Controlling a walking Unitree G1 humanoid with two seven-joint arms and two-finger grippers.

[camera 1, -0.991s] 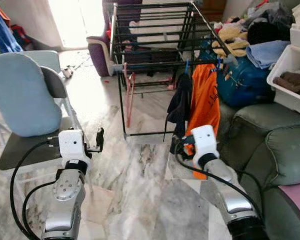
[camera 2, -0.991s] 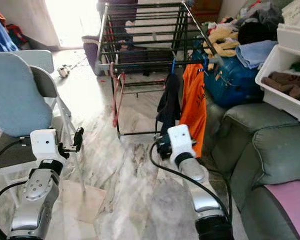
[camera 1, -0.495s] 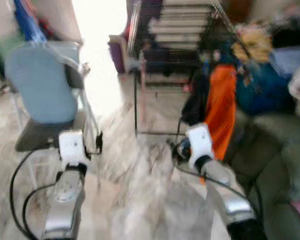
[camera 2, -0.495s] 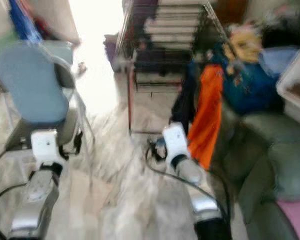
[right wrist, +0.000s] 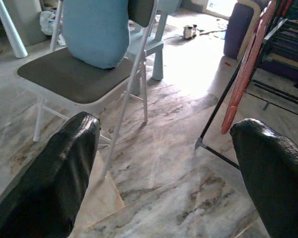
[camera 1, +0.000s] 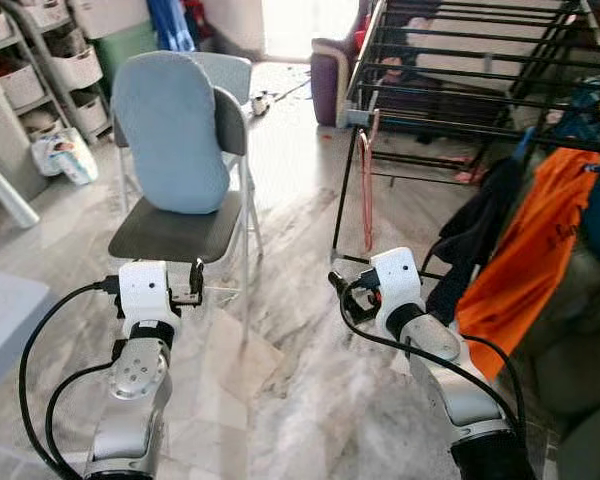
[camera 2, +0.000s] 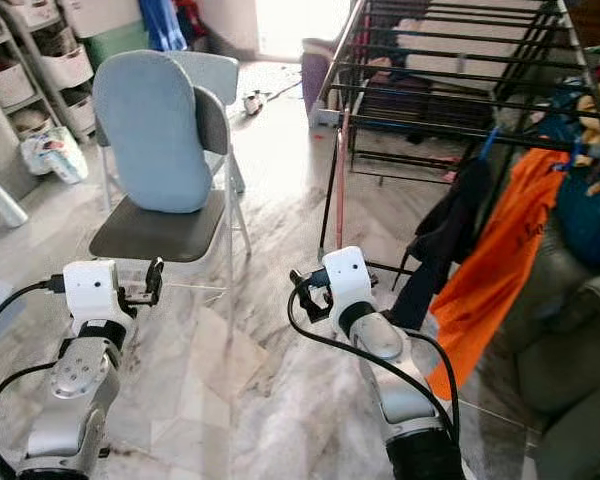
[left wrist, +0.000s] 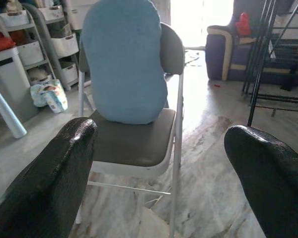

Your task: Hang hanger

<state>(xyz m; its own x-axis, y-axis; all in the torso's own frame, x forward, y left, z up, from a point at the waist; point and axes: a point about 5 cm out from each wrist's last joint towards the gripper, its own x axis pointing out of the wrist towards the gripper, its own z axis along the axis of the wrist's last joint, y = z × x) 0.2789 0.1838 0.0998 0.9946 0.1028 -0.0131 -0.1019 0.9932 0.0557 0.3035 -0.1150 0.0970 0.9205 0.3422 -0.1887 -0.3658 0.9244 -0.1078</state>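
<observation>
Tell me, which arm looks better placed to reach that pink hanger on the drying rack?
Probably the right. The right gripper, open and holding nothing, sits nearer the pink hanger dangling from the drying rack. The left gripper, also open, faces the folding chair.

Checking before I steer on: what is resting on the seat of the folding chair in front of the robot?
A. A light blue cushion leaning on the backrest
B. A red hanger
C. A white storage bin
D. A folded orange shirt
A. The light blue cushion stands on the grey seat of the folding chair and leans against its backrest; the orange shirt hangs on the drying rack.
</observation>
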